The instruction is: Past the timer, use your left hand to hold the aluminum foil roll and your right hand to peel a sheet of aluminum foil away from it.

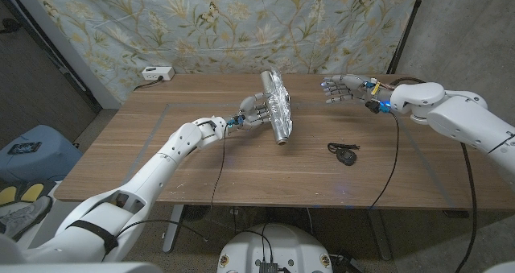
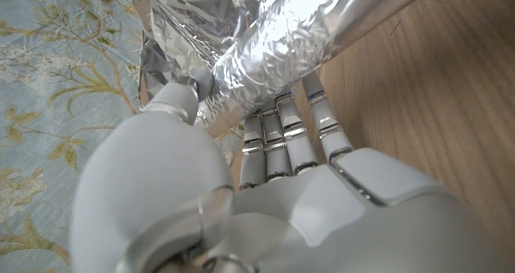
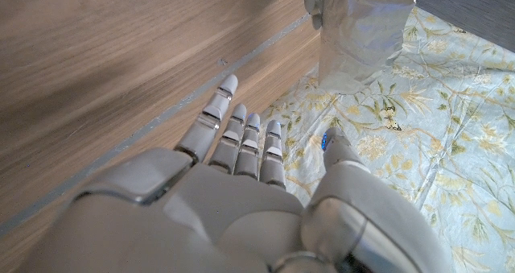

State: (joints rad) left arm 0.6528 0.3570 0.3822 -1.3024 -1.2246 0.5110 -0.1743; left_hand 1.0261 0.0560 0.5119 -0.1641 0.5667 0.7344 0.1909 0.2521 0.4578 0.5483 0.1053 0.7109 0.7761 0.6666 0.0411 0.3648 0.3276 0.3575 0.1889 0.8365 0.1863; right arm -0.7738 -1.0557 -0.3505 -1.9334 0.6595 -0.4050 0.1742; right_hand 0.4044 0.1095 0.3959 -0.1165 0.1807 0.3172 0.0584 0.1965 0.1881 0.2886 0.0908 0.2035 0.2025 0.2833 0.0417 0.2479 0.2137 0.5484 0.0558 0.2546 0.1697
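My left hand (image 1: 251,113) grips the aluminum foil roll (image 1: 276,105) and holds it tilted above the middle of the table. In the left wrist view my fingers (image 2: 282,132) wrap around the crinkled foil roll (image 2: 273,39), thumb on its other side. A loose flap of foil (image 1: 268,81) stands up at the roll's far end. My right hand (image 1: 344,89) hovers open to the right of the roll, fingers spread toward it, a clear gap between them. The right wrist view shows that open hand (image 3: 241,148) with the foil (image 3: 362,31) some way beyond its fingertips.
A small black timer (image 1: 346,153) with a cord lies on the wooden table (image 1: 188,172) right of centre, nearer the front than the roll. A white box (image 1: 156,72) sits at the table's far left edge. A floral curtain (image 1: 217,23) hangs behind.
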